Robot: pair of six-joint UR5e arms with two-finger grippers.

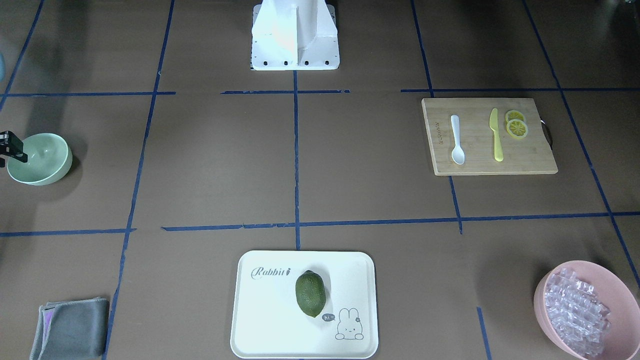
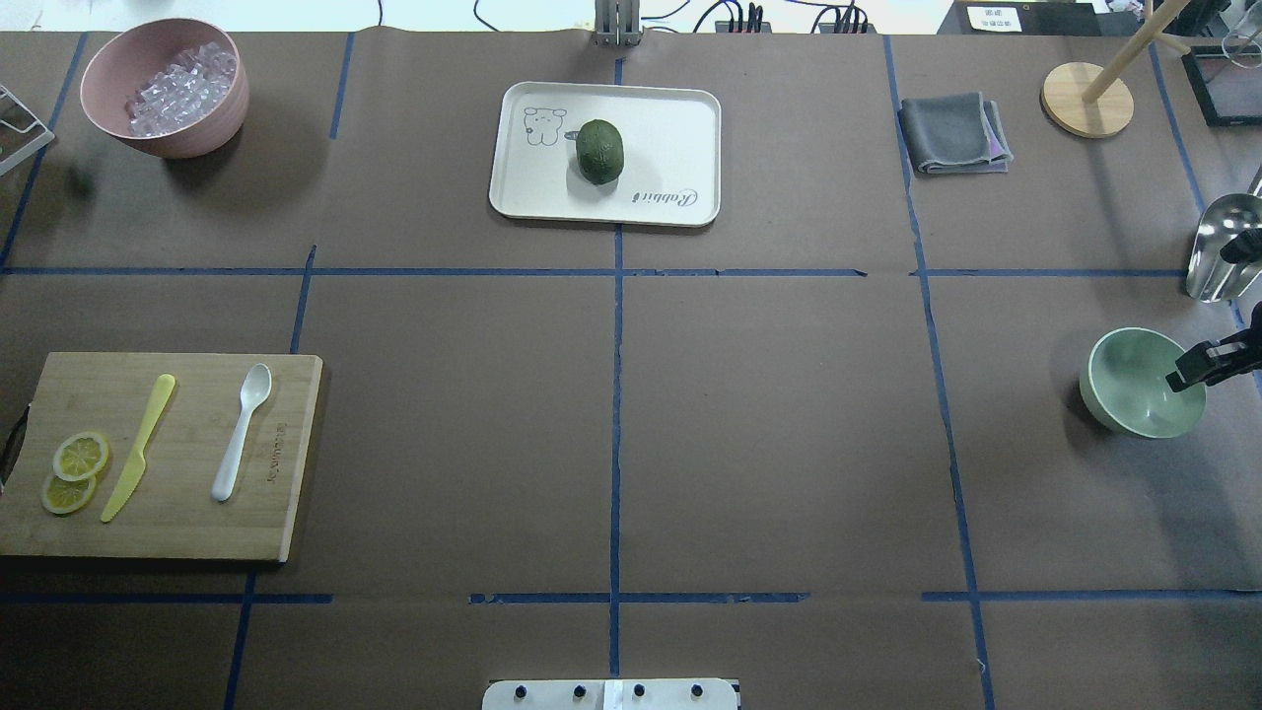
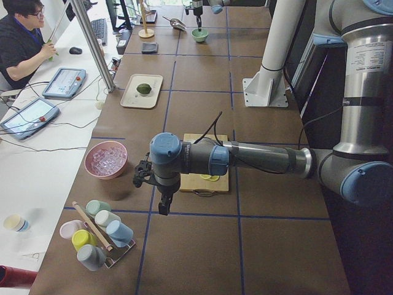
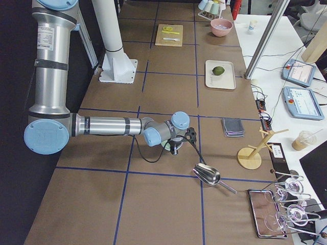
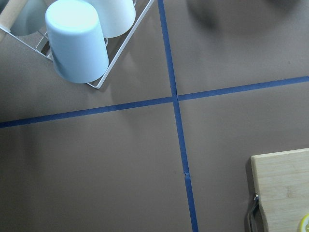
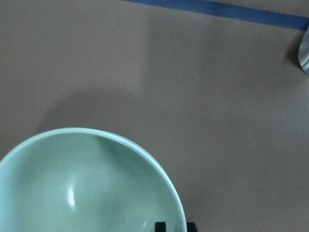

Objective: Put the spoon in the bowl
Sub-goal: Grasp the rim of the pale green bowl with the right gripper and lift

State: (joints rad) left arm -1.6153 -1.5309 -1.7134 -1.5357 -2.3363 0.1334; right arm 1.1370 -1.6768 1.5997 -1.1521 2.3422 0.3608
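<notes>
Left gripper [image 3: 163,204]: hangs over bare table just off the outer end of the cutting board [image 2: 177,532]. Whether its jaws are apart or closed, cannot tell.

On the board, left to right: 2 lemon slices [image 2: 74,471], yellow knife [image 2: 138,447], then spoon [image 2: 240,431], flat, near the inner edge. The spoon's long axis runs near-to-far, slightly tilted, scoop away from the robot. It lies to this gripper's right, across the board. Left arm clearly nearer.

Far right, well apart: bowl [image 2: 1134,380], upright, empty. Right gripper [image 2: 1188,373] at its outer rim, 1 fingertip either side. Closing, not yet clamped.
</notes>
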